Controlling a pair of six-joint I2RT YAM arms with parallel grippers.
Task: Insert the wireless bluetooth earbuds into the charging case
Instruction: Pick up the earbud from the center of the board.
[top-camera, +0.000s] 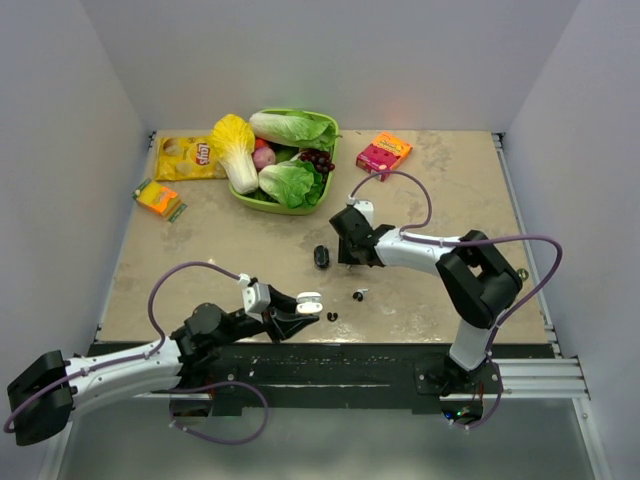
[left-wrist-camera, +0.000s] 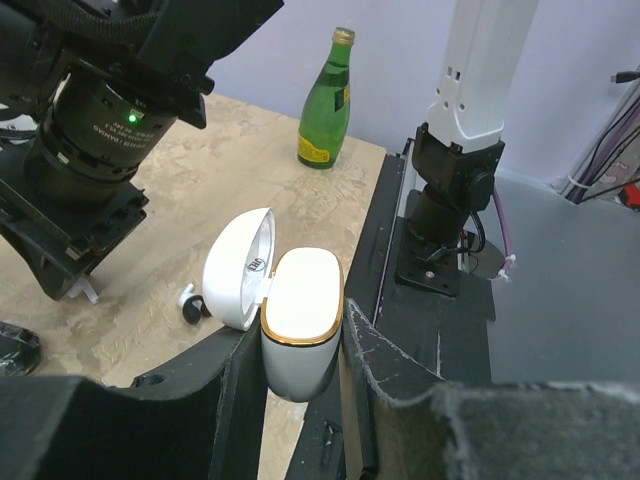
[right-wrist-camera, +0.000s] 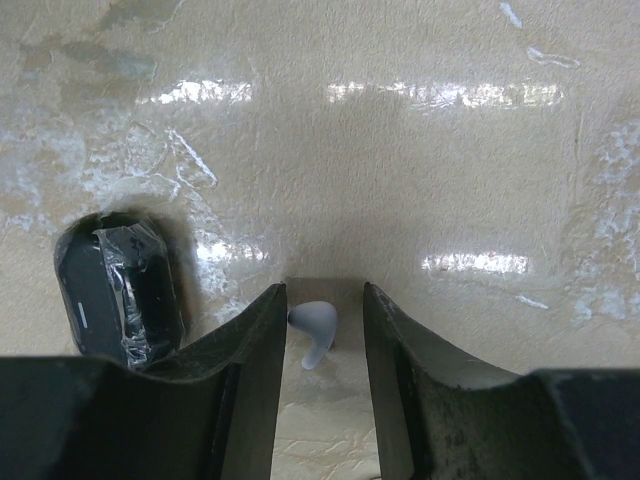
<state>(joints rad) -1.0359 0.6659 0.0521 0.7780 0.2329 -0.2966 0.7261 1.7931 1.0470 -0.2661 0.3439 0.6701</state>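
**Case in my left jaws, lid up; earbuds out on the table**

My left arm lies low along the near edge of the table, stretched out toward the middle with the wrist almost level. My left gripper is clamped on the white case, one finger on each side of its lower half. The case stands upright in the grip, and its lid is swung open, tipped back toward the far side.

Well below that lid, on the table, lies one earbud. It is well clear of the case, not inside it and not touching my fingers. From above, a second earbud sits a little further right, between my two grippers and apart from both.

My right arm rises from its base, bends at the elbow and reaches left across the table, with the wrist bent down. My right gripper points at the tabletop with its jaws a narrow gap apart. Between them is a small pale piece, close against one finger and clear of the other. It is not that second earbud. A black oval thing lies on the table just beside these jaws.
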